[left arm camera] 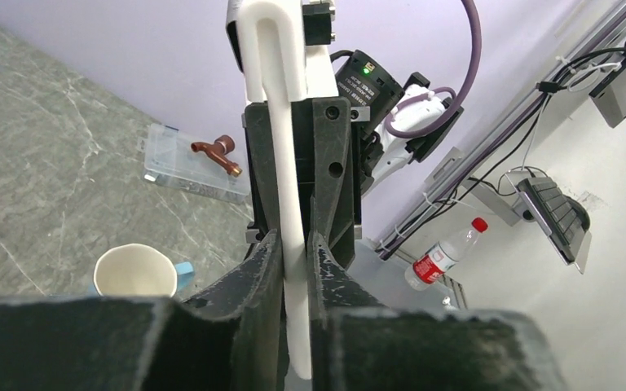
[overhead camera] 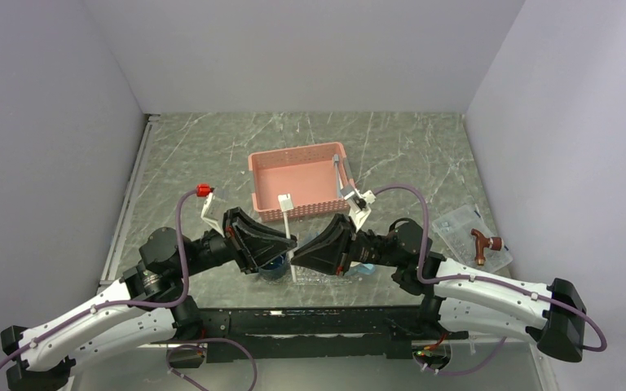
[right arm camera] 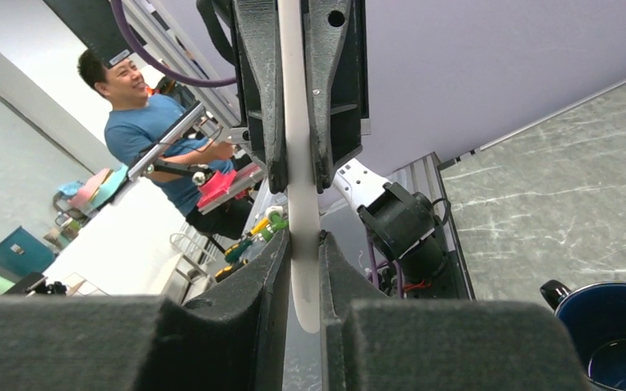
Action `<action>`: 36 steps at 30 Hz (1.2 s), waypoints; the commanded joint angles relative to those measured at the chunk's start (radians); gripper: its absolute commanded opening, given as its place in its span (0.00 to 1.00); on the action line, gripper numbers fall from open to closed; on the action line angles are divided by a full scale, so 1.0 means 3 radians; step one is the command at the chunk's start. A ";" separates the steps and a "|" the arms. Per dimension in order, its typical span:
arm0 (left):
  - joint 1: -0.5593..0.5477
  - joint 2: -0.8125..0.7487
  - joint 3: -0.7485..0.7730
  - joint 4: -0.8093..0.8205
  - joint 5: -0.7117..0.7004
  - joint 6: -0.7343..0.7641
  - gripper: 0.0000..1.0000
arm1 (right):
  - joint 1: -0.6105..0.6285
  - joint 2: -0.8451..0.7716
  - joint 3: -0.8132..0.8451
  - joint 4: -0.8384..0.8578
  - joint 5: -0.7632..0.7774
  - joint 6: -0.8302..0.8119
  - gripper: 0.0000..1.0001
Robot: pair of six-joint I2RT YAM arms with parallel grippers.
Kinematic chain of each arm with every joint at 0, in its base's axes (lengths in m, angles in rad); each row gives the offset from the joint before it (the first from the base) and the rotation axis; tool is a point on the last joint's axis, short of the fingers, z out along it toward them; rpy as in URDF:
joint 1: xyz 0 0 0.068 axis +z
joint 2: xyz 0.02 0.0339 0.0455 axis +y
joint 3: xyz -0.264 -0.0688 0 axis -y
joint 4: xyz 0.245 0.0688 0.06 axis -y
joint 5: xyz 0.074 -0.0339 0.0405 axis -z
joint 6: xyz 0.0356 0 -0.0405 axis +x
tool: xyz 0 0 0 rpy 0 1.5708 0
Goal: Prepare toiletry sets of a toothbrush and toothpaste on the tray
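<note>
White arms [overhead camera: 98, 319] carry purple cables [overhead camera: 180, 236]; the left claw [overhead camera: 287, 243] and right claw [overhead camera: 297, 254] are black wedges.

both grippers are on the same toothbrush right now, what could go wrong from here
1. The left gripper and the right gripper both clamp the one slim toothbrush. If either arm pulls away before the other opens, the toothbrush may bend, snap or twist loose.
2. If both let go together, it could fall into the blue mug or the cream mug nearby.
</note>
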 commanded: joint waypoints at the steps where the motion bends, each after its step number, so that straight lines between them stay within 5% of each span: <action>1: 0.0008 -0.0061 -0.0008 0.0089 0.0091 0.0006 0.10 | 0.0040 -0.0011 0.0073 0.0157 0.0082 -0.0062 0.00; 4: 0.0008 -0.0093 -0.0014 0.0060 0.0075 -0.0001 0.00 | 0.0064 0.0011 0.0128 0.0041 0.0086 -0.0098 0.00; 7: 0.0006 -0.0102 0.0002 -0.0025 0.0065 0.0029 0.00 | 0.0087 0.0006 0.0187 -0.0147 0.0110 -0.0151 0.29; 11: 0.0008 -0.0050 0.0118 -0.0326 0.0104 0.0121 0.00 | 0.0098 -0.0059 0.0274 -0.0587 0.0144 -0.0287 0.43; 23: 0.0008 0.0014 0.0353 -0.1047 0.0487 0.0461 0.00 | 0.0099 -0.0377 0.0893 -0.2544 0.0410 -0.1190 0.55; 36: 0.0008 0.0199 0.0553 -0.1853 0.1066 0.0889 0.00 | 0.0097 -0.0200 0.1549 -0.3413 -0.0044 -0.1689 0.62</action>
